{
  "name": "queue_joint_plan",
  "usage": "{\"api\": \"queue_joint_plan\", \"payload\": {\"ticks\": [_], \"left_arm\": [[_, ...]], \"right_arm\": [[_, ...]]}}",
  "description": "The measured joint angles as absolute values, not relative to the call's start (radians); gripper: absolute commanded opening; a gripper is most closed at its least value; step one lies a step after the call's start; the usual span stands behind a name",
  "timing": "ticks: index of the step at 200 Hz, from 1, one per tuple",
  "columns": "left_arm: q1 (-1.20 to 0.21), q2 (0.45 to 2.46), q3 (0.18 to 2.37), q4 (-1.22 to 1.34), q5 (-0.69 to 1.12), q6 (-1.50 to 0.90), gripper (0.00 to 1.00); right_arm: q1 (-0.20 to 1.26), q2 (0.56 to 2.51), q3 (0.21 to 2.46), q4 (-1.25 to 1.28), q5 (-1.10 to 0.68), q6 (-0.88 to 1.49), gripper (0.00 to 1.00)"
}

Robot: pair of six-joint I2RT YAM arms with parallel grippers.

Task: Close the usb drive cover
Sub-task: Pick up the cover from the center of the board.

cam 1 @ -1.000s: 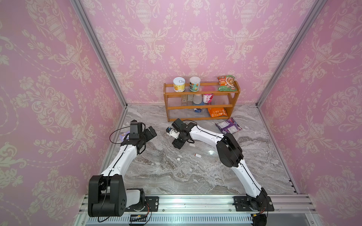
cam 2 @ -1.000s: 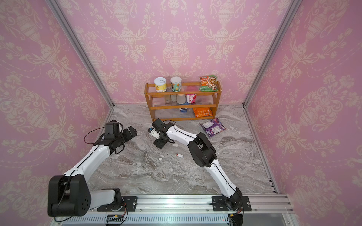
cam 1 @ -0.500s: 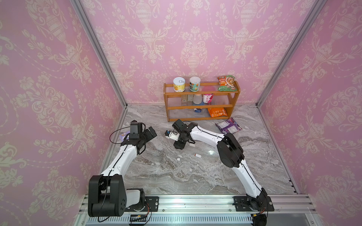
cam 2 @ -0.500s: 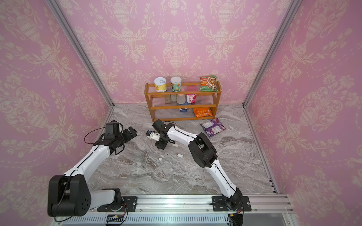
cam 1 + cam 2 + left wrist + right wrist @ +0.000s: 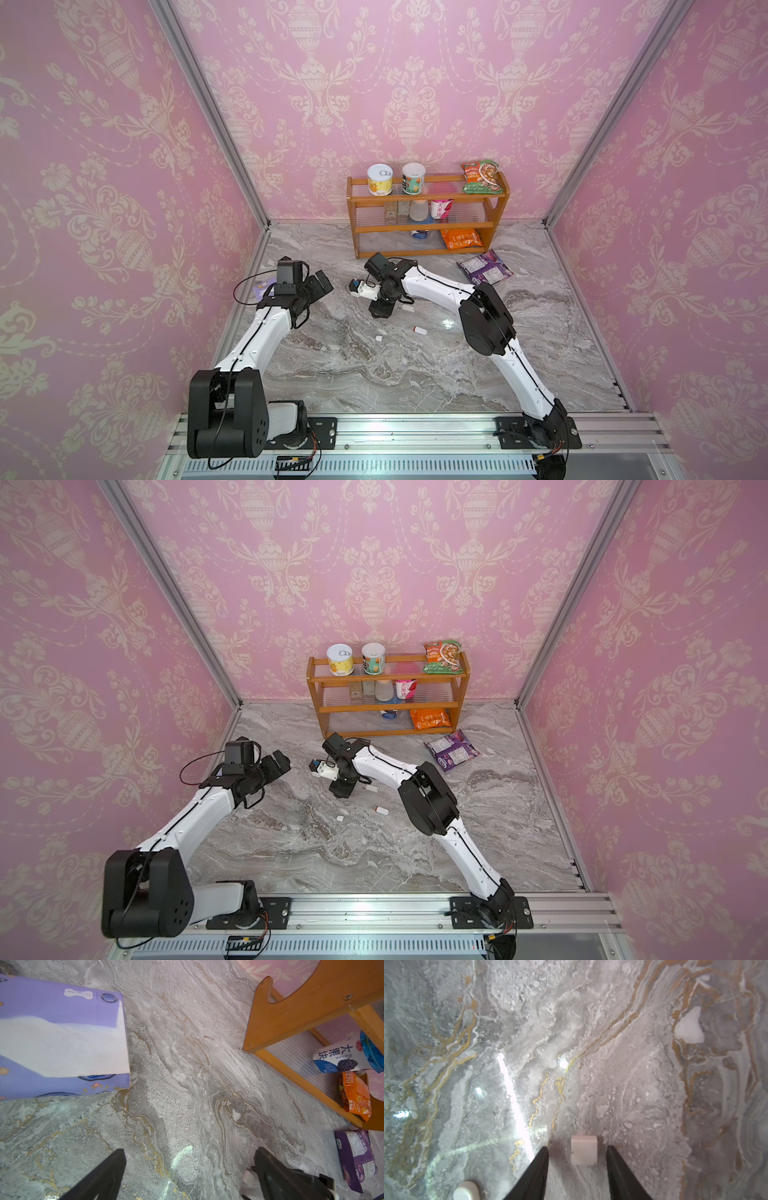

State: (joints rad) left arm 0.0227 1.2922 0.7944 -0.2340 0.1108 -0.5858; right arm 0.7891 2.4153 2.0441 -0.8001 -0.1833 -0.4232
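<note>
Snack shelf [image 5: 424,228] at back; purple packet [image 5: 484,268] beside.

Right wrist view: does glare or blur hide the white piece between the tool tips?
Right wrist view: a bright glare streak crosses the marble beside the right tool, missing the white piece, whose edges read clean with gaps either side; the rounded white object at the frame edge is soft. Left wrist view: a smaller glare patch on the marble.

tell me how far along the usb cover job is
Done: nothing visibly; a small white cap-like piece lies loose on the table. In hand: the right gripper, jaws apart, straddles a white block without touching it; the left gripper is open, empty. Left: the grasp and the closing itself.
</note>
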Motion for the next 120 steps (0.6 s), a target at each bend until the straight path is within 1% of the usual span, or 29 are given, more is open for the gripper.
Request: {"api": "queue_joint_plan", "payload": {"ticks": [45, 63, 80, 107, 120], "left_arm": [[0.023, 1.292, 0.794, -0.234, 0.11, -0.586, 0.99], [0.023, 1.292, 0.794, -0.235, 0.11, -0.586, 0.99], [0.023, 1.292, 0.794, -0.238, 0.11, -0.586, 0.99], [0.023, 1.292, 0.794, -0.256, 0.109, -0.586, 0.99], [0.023, 1.292, 0.794, -0.262, 0.11, -0.586, 0.99]], "right_arm": [[0.789, 2.425, 2.061, -0.813, -0.183, -0.427, 0.37], [0.789, 2.427, 2.064, -0.815, -0.183, -0.426, 0.3], [0.789, 2.431, 2.07, -0.817, -0.18, -0.427, 0.29], [0.789, 2.431, 2.071, -0.817, -0.168, -0.434, 0.18], [0.789, 2.431, 2.071, -0.817, -0.168, -0.437, 0.09]]}}
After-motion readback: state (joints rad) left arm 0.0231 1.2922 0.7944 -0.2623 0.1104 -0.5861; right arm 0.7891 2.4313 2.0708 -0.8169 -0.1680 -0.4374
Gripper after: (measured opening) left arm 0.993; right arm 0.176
